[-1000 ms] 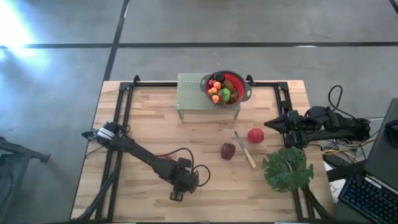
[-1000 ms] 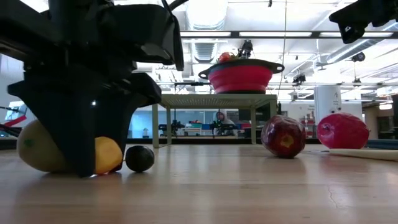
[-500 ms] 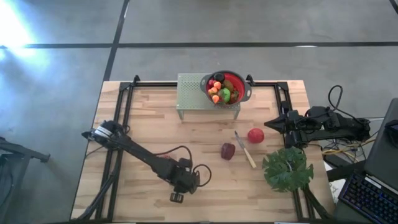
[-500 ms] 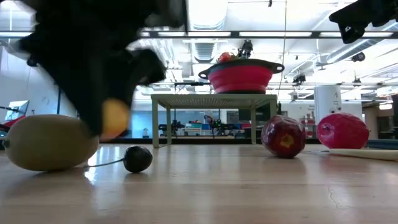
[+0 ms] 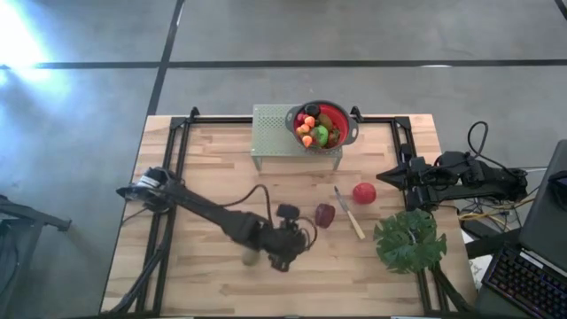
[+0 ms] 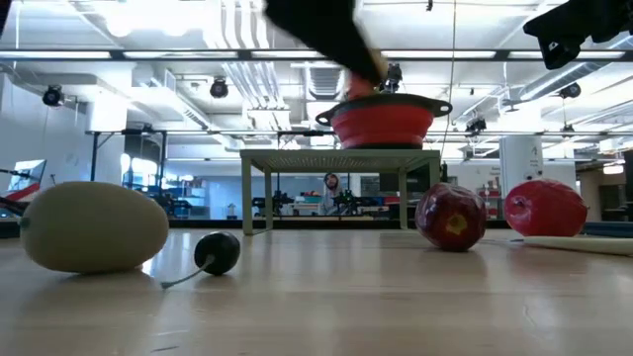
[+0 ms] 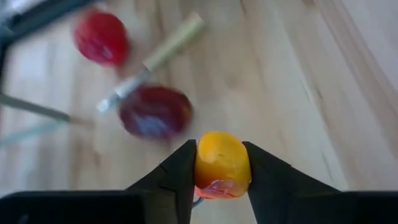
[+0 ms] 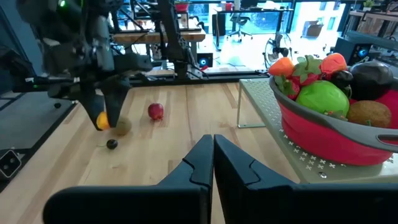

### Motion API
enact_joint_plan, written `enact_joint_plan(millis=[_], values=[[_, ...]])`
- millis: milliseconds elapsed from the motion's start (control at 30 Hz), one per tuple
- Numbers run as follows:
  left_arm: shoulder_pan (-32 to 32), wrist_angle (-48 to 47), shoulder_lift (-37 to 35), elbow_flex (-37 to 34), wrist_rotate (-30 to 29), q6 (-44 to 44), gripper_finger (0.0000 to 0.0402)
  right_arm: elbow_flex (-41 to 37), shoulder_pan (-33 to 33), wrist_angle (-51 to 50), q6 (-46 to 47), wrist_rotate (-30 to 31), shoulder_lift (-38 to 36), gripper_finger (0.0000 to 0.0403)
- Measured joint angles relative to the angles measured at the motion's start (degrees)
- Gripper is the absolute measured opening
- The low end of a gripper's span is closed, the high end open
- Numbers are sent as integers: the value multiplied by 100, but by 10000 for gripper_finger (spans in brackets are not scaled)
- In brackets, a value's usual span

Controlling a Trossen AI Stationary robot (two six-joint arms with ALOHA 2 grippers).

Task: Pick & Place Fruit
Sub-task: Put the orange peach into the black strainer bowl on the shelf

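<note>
With the orange piece (image 7: pixel 222 164) clamped in the left pincer (image 5: pixel 285 257) above the counter (image 5: pixel 213 164), it should be carried clear over the maroon fruit (image 5: pixel 325 214) ahead to the bowl (image 5: pixel 322 124) beyond, the right pincer (image 8: pixel 212 152) waiting shut.

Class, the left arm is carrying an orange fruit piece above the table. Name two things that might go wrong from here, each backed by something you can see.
1. The left end effector grips the orange piece only by its sides, with the piece bulging above the fingers; it might slip out in transit.
2. The red bowl on the green stand is already heaped with fruit, so another piece may roll off.
3. The dark red fruit and knife lie towards the bowl; a low pass could knock them.
</note>
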Motion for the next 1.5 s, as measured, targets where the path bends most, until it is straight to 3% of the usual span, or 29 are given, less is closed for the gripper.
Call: enact_joint_plan(millis=[400,733,1000,1267,1500], values=[[1080,1182,0,604,3,1151,114,0,-2,-1,0,0,0,8],[2290,1515,0,1280,9,1241,128,2,0,0,0,0,0,8],[3242,1668,-4,1452,441,1301,118,2,0,-2,0,0,0,8],[3696,1636,-4,1452,462,1627,131,2,-2,0,0,0,0,8],[3715,1620,66,1445,632,2058,129,0,-1,-2,0,0,0,8]])
